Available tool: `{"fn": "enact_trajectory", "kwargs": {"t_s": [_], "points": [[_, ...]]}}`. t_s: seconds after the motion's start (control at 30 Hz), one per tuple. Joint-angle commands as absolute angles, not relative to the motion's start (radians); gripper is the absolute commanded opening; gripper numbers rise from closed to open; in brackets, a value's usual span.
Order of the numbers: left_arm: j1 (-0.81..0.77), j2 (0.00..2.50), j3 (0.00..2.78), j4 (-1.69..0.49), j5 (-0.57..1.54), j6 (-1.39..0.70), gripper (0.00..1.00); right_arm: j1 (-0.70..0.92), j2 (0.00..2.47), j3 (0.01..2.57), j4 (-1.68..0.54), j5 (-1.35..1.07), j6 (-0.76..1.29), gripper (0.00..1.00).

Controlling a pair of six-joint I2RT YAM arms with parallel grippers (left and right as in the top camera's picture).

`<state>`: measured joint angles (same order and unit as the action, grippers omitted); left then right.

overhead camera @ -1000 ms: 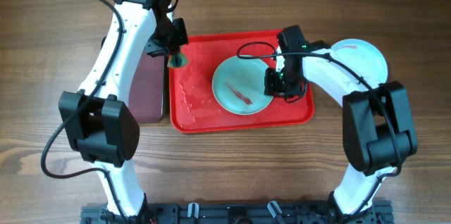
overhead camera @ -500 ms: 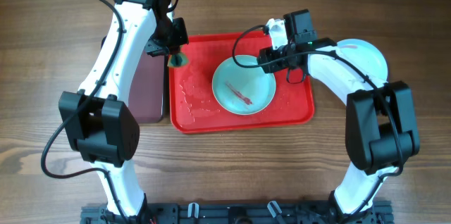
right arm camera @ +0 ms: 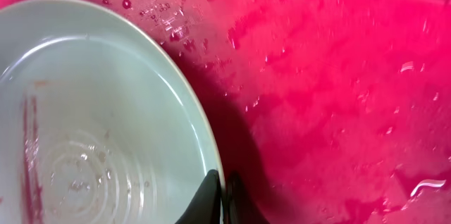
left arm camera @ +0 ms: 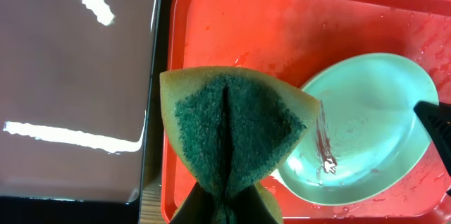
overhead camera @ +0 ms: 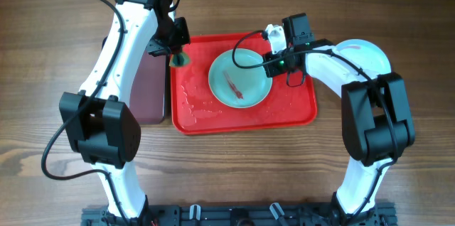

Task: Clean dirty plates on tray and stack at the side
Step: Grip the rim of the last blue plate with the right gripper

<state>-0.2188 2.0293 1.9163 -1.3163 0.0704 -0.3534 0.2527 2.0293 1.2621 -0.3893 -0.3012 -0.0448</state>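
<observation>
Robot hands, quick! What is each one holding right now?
Left gripper: closed, pinching the folded sponge.
Right gripper: closed on the rim of the pale-blue plate.

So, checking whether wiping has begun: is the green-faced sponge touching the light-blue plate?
Apart. The overhead view shows a strip of bare red tray between the sponge and the light-blue plate, with its rim clear of the sponge.
</observation>
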Motion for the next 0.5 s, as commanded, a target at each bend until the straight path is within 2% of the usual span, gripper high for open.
{"fn": "enact_trajectory", "kwargs": {"t_s": [0.0, 0.17, 0.4, 0.47], "points": [[-0.22, 2.009, 1.932, -1.313, 0.082, -0.344, 0.04, 0.258, 2.041, 1.278, -0.466, -0.287, 0.154, 0.05], [-0.22, 2.009, 1.932, -1.313, 0.082, -0.345, 0.04, 0.27, 2.025, 1.262, -0.641, -0.391, 0.603, 0.04], [-0.223, 2.009, 1.932, -1.313, 0.082, -0.344, 0.04, 0.328, 2.027, 1.244, -0.576, -0.36, 0.647, 0.06], [-0.227, 2.01, 1.929, -1.309, 0.083, -0.345, 0.04, 0.328, 2.027, 1.244, -0.558, -0.34, 0.646, 0.04]]}}
